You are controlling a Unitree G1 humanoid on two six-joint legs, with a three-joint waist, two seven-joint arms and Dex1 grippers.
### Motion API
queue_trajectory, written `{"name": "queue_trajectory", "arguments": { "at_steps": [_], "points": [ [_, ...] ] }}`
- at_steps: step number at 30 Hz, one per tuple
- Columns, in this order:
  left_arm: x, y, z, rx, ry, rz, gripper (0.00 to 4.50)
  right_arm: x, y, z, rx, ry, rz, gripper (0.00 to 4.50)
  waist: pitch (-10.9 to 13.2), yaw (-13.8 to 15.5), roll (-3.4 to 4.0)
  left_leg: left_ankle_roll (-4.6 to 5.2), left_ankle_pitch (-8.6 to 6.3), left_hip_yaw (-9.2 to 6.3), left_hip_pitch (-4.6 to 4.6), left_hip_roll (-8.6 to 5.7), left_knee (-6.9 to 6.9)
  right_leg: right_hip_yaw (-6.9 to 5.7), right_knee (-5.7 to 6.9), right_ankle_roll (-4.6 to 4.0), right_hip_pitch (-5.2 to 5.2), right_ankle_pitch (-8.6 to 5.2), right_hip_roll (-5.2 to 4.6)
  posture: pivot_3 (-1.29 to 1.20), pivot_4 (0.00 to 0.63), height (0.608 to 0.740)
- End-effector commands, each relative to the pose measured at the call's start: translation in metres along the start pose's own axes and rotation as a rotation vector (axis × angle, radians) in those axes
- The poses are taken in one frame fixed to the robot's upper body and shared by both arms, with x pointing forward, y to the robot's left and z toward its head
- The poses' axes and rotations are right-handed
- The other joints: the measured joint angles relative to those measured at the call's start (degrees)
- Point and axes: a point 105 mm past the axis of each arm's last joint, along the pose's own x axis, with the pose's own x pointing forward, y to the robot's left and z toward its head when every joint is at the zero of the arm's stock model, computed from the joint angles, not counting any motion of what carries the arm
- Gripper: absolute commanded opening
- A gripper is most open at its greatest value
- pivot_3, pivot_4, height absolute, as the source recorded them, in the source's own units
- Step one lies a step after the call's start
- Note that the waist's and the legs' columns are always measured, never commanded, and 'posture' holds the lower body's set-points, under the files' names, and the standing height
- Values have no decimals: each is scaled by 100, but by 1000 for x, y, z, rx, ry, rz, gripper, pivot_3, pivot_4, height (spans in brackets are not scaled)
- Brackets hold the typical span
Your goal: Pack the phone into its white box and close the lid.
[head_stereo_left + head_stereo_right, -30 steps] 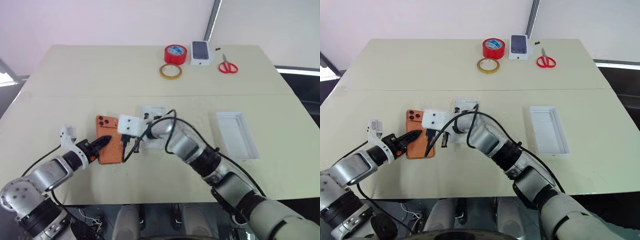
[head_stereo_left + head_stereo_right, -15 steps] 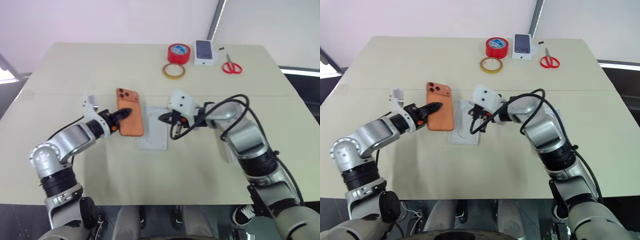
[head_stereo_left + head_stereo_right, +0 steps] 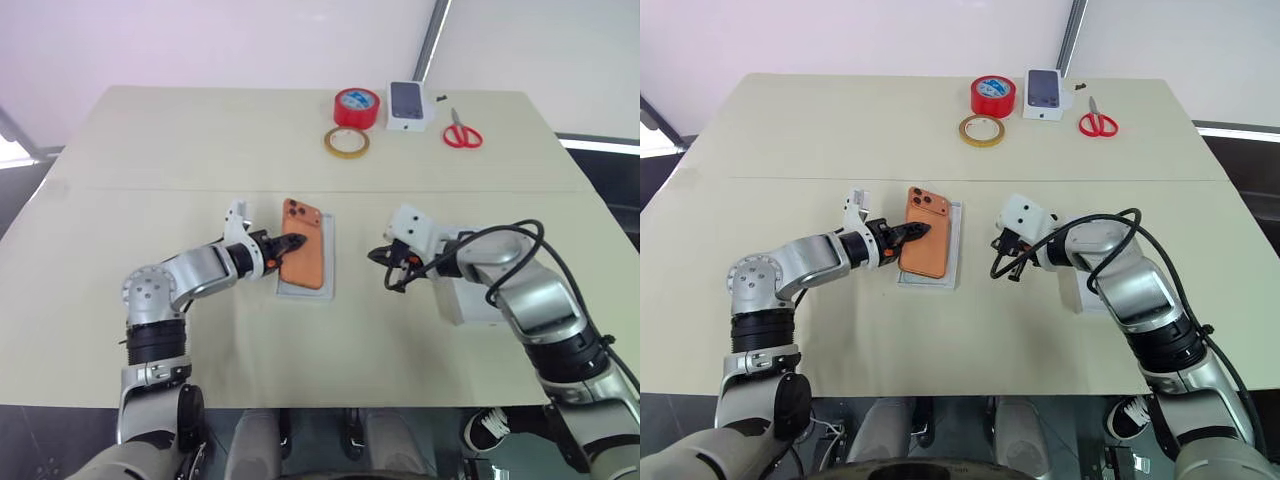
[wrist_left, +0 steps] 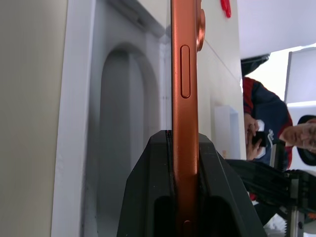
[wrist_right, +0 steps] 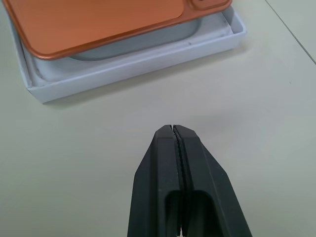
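Left tool pinches phone edge over white box

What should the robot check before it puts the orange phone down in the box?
1. Left claw pinching the phone: ok.
2. Phone over the white box: ok.
3. Phone lying flat in the box: not ok, it is tilted and held above the tray.
4. Right claw shut, empty and away from the box: ok.
5. Lid close by: ok, it lies under the right arm.
6. Camera end lined up with the tray: cannot tell.
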Motion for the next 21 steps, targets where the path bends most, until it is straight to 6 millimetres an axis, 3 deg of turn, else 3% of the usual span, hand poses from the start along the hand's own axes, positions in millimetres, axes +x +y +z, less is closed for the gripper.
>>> {"name": "queue_trajectory", "arguments": {
  "at_steps": [1,7,21],
  "points": [
    [1,-16,8,27,-26,-68,1411,-11,-6,15,-41,-46,-41,0,0,3,0,0,0,-2,0,1,3,0,0,0,2,0,0,0,150,740],
    [0,-19,6,60,-23,-79,4414,-10,-6,17,-38,-63,-33,0,0,4,0,0,0,-5,0,2,5,-1,2,0,4,0,1,0,150,740],
    [-25,-30,16,207,-60,-95,4470,-13,12,34,-17,-248,75,0,1,7,-1,1,-1,-5,0,5,11,0,6,0,5,0,2,0,150,740]
  ]
}}
